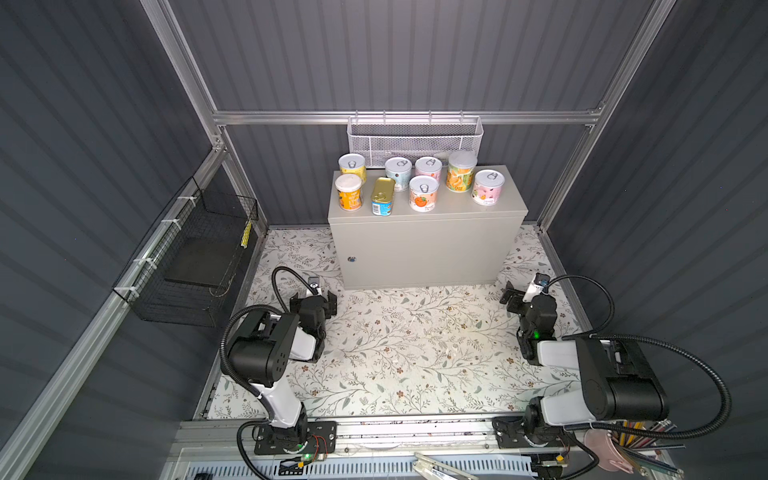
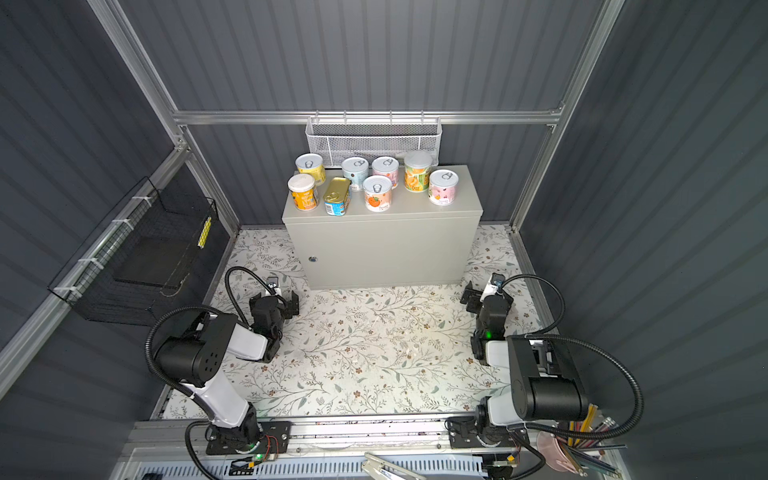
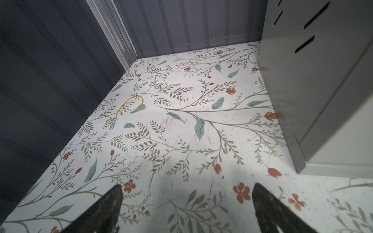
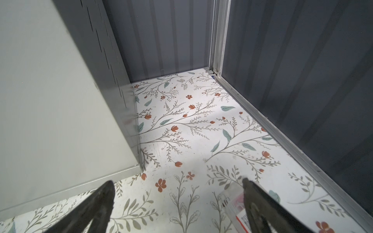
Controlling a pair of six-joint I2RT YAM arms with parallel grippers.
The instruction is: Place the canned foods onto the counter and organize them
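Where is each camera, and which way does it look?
Top views: high in front, looking down at canned foods on the counter; both arms show.
Left wrist: on left arm, low, facing the counter's side; open left gripper shows.
Right wrist: mirrored on right arm; open right gripper shows.
Shared: both wrist views see counter and floral tabletop.

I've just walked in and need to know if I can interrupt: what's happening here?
Nothing is being handled at this moment. Seven round cans with colourful labels and one rectangular gold-topped tin all sit on the flat top of the light-grey metal cabinet. The left gripper and the right gripper are both open and empty, low over the floral-patterned table surface near the cabinet's front corners.
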